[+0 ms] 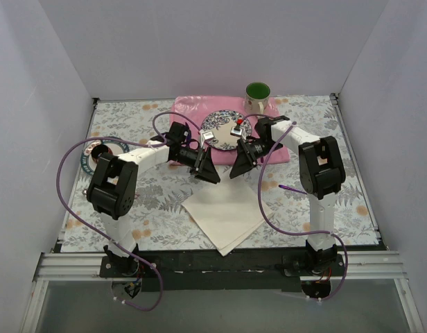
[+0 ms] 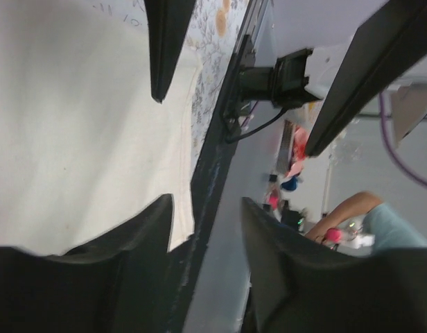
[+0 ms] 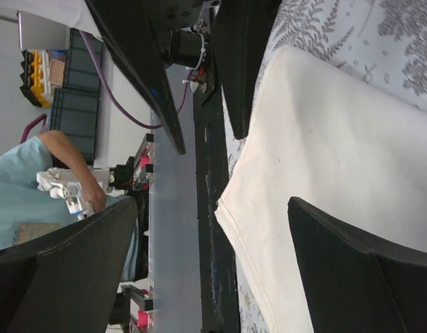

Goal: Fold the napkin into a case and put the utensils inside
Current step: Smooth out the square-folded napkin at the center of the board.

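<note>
Lower the half-spread left gripper (image 1: 208,171) and wide-spread right gripper (image 1: 240,163), both empty, onto the napkin's (image 1: 224,215) far edges, pinching evenly before folding toward the worktop's (image 1: 158,201) near edge.

My pincer (image 3: 210,201) is spread wide above the counter (image 3: 407,41). The napkin (image 3: 338,159) lies flat beneath, one corner near the counter's edge.

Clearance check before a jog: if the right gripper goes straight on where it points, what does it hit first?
Probably the napkin. The right gripper tilts down over it, open, with nothing between. The left gripper hangs close beside that line, and depth is unclear.
</note>
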Tool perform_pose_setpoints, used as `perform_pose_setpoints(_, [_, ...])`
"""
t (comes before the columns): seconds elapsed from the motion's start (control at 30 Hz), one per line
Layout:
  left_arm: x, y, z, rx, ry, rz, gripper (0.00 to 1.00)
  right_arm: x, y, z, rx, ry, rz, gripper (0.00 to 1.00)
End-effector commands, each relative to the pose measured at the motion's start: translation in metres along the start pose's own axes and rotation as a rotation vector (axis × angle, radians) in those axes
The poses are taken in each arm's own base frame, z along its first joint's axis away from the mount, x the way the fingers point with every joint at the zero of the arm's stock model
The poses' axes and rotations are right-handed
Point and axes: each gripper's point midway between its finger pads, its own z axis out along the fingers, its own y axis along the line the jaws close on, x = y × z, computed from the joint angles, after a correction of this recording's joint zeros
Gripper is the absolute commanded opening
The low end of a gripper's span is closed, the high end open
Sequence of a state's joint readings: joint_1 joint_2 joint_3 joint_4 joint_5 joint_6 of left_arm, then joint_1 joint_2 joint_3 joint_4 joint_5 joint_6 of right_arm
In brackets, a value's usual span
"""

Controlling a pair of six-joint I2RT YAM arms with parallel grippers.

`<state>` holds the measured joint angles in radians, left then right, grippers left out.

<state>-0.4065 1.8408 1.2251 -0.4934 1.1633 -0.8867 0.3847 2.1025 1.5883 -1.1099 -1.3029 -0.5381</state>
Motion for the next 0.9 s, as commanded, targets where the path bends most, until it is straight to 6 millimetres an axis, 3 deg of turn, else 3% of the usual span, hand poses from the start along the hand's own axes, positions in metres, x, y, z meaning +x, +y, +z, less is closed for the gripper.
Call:
perform_pose_setpoints(0.0, [0.001, -0.003, 0.02, 0.042, 0.033, -0.034, 0.28, 0.005, -0.007, -0.016, 0.032, -0.033, 0.064, 0.99])
perform_pose_setpoints(0.03, [0.001, -0.001, 0.023, 0.053, 0.034, -0.031, 0.19, 0.004, -0.015, -0.015, 0.048, -0.039, 0.039, 0.99])
perform_pose_setpoints(0.07, [0.001, 0.001, 0.025, 0.052, 0.035, -0.059, 0.03, 0.002, -0.018, -0.016, 0.076, -0.042, 0.07, 0.99])
perform_pose_setpoints(0.1, [0.002, 0.007, 0.028, 0.047, 0.036, -0.074, 0.0, 0.0, -0.022, -0.015, 0.087, -0.048, 0.075, 0.99])
perform_pose_setpoints(0.23, [0.002, 0.034, 0.041, 0.001, 0.046, -0.127, 0.0, -0.014, -0.041, -0.014, 0.129, -0.079, 0.094, 0.99])
perform_pose_setpoints(0.4, [-0.005, 0.053, 0.049, -0.06, 0.035, -0.138, 0.0, -0.013, -0.059, -0.012, 0.152, -0.072, 0.154, 0.99])
perform_pose_setpoints(0.67, [-0.009, 0.074, 0.061, -0.11, 0.036, -0.18, 0.0, 0.005, -0.092, -0.009, 0.216, -0.028, 0.216, 0.99])
perform_pose_setpoints(0.87, [-0.001, 0.092, 0.065, -0.165, 0.045, -0.227, 0.0, 0.027, -0.095, -0.015, 0.218, 0.021, 0.233, 0.99])
